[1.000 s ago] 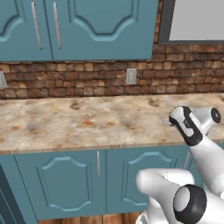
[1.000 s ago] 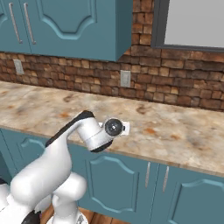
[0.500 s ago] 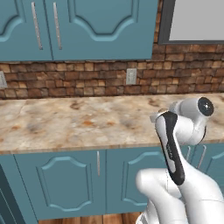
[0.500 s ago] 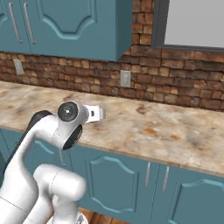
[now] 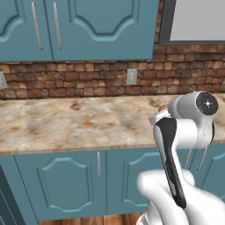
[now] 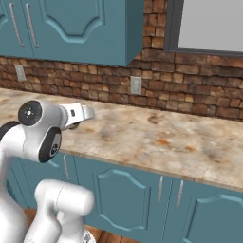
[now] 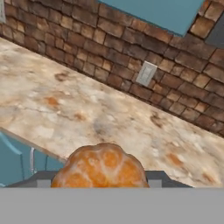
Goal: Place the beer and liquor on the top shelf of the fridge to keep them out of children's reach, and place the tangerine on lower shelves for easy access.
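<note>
The tangerine [image 7: 101, 168] is a small round fruit, orange with tan patches and a lumpy, segmented skin. It sits between the two dark fingers [image 7: 43, 179], touching both, filling the gap between them.

No readable text, labels, brands, numbers or signs anywhere: none on the cabinet doors, brick wall, wall outlet, or marbled surface beyond the hand.

You have the tangerine [image 7: 103, 167] between the tool's [image 7: 99, 180] jaws, above the surface's [image 7: 65, 109] front edge; a wall outlet [image 7: 145, 73] sits behind the surface, with cabinet doors [image 6: 128, 199] below it.
</note>
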Tool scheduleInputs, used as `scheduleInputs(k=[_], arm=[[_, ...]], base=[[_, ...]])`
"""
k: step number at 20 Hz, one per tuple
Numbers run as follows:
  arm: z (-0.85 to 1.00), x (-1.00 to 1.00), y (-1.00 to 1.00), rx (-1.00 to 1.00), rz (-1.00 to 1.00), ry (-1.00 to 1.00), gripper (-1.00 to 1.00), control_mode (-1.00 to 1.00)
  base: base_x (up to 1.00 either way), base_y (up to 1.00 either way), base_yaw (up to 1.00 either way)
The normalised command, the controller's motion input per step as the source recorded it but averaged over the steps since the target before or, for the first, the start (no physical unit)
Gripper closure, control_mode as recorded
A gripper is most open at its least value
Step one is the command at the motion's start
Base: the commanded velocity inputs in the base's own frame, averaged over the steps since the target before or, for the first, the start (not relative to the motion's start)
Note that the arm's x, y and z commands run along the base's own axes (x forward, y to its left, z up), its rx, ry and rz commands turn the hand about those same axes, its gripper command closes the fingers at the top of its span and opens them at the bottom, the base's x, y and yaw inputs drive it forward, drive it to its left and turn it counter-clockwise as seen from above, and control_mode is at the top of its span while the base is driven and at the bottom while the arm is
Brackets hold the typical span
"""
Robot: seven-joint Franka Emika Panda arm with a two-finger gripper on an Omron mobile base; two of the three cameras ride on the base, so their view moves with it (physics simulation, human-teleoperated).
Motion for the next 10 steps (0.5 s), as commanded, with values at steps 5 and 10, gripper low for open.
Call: scheduleInputs(k=[5, 10], arm=[[0.39, -0.63, 0.0, -0.09, 0.0, -0.04, 1.0, -1.0], [0.29, -0.54, 0.0, -0.1, 0.0, 0.0, 1.0, -1.0]], base=[[0.0, 0.0, 0.0], [0.0, 0.0, 0.0]])
